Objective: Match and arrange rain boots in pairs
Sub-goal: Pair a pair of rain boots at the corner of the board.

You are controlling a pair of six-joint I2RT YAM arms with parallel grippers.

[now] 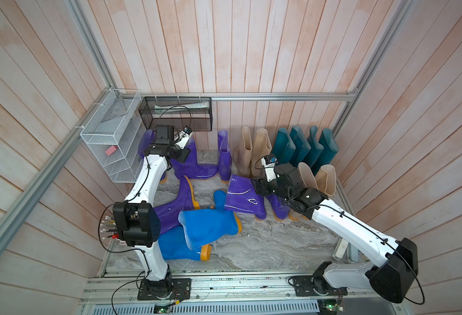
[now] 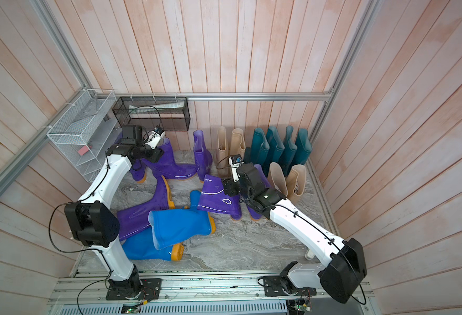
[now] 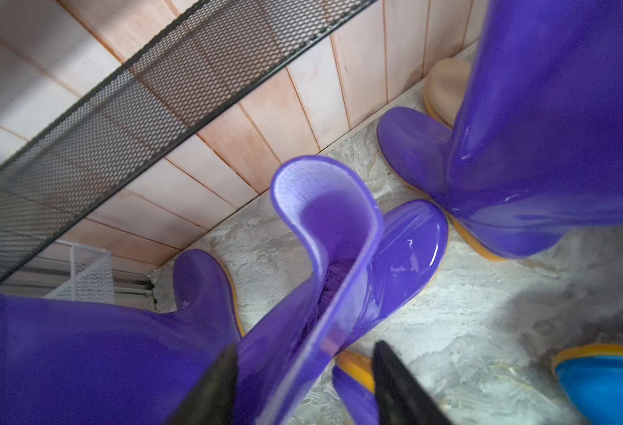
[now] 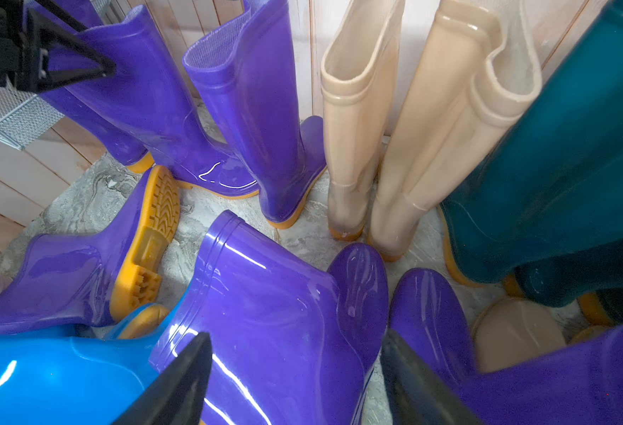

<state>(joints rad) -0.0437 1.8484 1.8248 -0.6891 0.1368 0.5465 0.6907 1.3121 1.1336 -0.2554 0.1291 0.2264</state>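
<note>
Jaws of the left gripper [image 3: 304, 344] are sitting apart around the cuff of a standing purple boot [image 3: 339, 206] at ten o'clock; the right gripper [image 4: 295, 333] is gaping around a leaning purple boot [image 4: 273, 294], centre.

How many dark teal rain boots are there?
4: the teal boots stand upright side by side at the back right; the beige boots in front could hide more.

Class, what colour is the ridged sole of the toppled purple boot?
Orange-yellow; the sole shows best in the right wrist view.
</note>
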